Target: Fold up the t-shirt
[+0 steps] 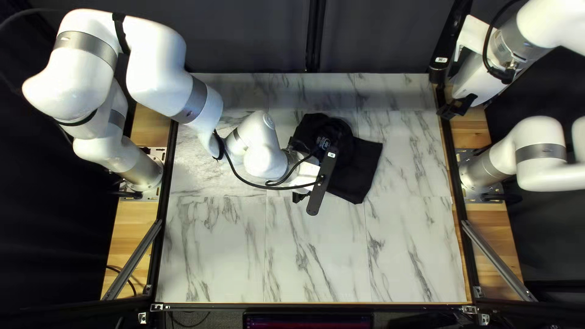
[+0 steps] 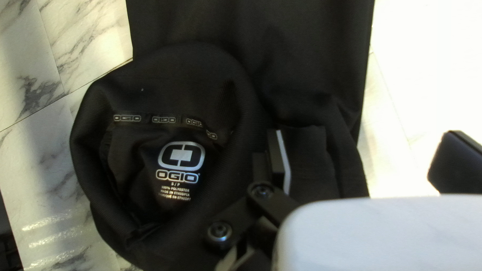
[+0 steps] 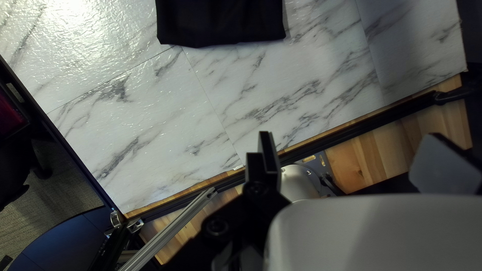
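A dark curtain (image 1: pixel 244 42) hung behind the worktop (image 1: pixel 213 256), whose surface was white with grey marble veining and thin straight seams. The left arm (image 1: pixel 155 67) reached over it from the left side; the right arm (image 1: pixel 539 146) rose at the right. Pale wooden strips (image 1: pixel 137 244) flanked the worktop, with black rails (image 1: pixel 162 225) along its side edges. The broadest bare stretch of marble spread from the shirt to the near edge; narrower ones ran to the far edge and the right rail.

The black t-shirt (image 1: pixel 359 170) lay beyond the worktop's middle, its flatter part slanting toward the right rail and its collar end bunched. The left tool (image 1: pixel 304 176) was released at the shirt's left side, one finger over cloth just beside the collar (image 2: pixel 173 55), the other out past the cloth. The right tool (image 1: pixel 457 107), also released with its fingers well apart, hung near the far right corner, well apart from the shirt.
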